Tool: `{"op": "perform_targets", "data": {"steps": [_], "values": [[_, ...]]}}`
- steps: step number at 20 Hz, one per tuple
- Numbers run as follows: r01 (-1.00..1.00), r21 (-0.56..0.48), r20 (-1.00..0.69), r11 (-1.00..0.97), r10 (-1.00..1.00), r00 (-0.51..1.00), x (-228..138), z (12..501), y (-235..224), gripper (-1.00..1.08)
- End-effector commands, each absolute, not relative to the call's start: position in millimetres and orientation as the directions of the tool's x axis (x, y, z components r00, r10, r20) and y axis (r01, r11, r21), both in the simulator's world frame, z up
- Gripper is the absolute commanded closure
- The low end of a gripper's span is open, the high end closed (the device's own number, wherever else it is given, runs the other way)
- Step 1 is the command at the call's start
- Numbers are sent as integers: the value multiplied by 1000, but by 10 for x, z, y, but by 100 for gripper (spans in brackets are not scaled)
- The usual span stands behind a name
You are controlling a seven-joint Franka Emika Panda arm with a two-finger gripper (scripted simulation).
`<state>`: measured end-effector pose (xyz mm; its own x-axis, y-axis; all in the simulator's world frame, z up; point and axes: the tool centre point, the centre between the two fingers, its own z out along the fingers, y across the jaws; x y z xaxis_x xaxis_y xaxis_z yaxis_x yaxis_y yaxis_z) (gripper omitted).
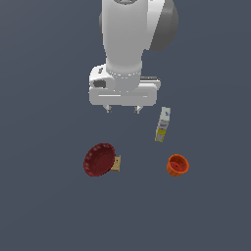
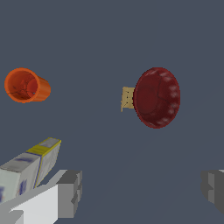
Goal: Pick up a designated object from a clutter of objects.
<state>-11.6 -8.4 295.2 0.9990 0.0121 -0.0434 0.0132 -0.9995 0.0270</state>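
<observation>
Carton (image 1: 163, 124) lies outside jaws, just beside one finger (image 2: 69, 193); jaws spread wide, holding nothing.

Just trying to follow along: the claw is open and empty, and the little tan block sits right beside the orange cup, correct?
Not quite. The tan block sits against the dark red bowl, not the orange cup, which stands apart; the exterior view shows it. The gripper is open and empty.
</observation>
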Motion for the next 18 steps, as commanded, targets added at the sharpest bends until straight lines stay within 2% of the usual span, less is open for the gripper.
{"op": "perform_targets", "data": {"steps": [1, 12, 18], "values": [[13, 27, -43, -1000, 12, 999, -116, 2952, -84, -92], [-18, 36, -20, -999, -19, 1000, -60, 3094, -186, -92], [-23, 35, -19, -999, -23, 1000, -76, 3048, -95, -92]]}}
